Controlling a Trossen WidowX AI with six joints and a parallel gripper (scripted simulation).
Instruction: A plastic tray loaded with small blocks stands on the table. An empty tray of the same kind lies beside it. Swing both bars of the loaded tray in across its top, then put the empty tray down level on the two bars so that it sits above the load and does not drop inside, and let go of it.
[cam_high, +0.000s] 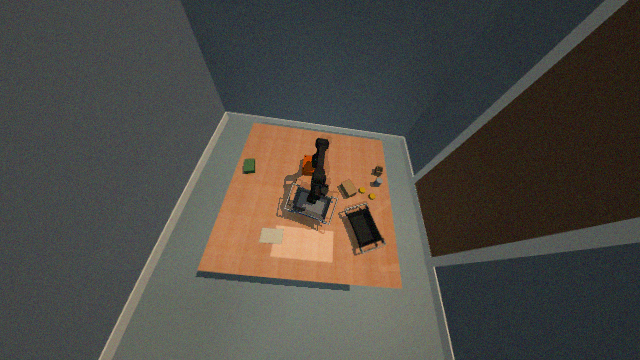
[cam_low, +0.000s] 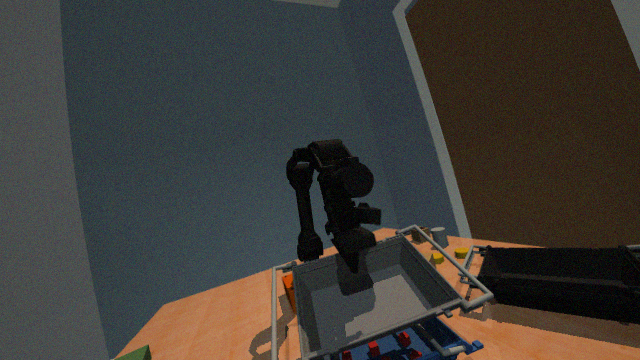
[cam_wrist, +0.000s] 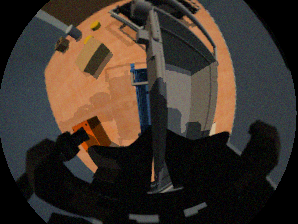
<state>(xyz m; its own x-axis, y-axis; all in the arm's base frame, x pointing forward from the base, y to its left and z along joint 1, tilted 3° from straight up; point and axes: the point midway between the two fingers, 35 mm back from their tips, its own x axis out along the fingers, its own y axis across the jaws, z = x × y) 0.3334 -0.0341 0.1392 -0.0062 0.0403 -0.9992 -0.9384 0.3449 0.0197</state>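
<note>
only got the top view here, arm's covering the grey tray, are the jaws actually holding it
Observer: Yes. In the exterior view the jaws are shut on the far wall of the grey tray.
Operator: anything inside it
Observer: Nothing. Its floor is bare, with only the arm's shadow on it.
Operator: whats under it
Observer: A blue tray holding red blocks shows below the grey tray's near edge.
</note>
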